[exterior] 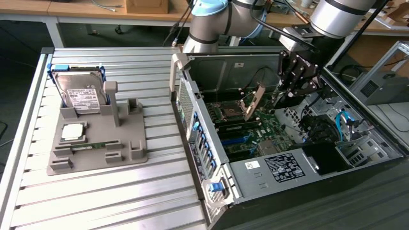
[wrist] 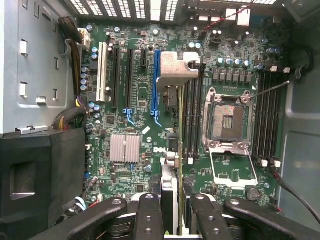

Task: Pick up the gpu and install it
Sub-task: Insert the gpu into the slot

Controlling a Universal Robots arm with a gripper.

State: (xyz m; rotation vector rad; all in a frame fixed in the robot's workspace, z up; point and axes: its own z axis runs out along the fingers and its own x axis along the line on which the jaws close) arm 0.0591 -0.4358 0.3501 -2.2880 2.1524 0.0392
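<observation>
Jaws pinch the gpu (exterior: 254, 101) over the motherboard (exterior: 259, 136), gripped edge hidden.

Colours logged. gpu (exterior: 254, 101): greenish-brown board face, silver bracket (wrist: 172, 67). Gripper (wrist: 175, 220): black. Motherboard (wrist: 150, 145): green, with one blue slot (wrist: 157, 82), one white slot (wrist: 102, 75), black slots (wrist: 130, 75) between them, and a silver finned heatsink (wrist: 125, 148). Exterior view, 9 o'clock: hard drive (exterior: 80, 93) silver with a white label, on a grey fixture (exterior: 96, 158); table (exterior: 96, 201) silver, ribbed in parallel strips. Arm (exterior: 204, 33): silver with pale blue caps.
</observation>
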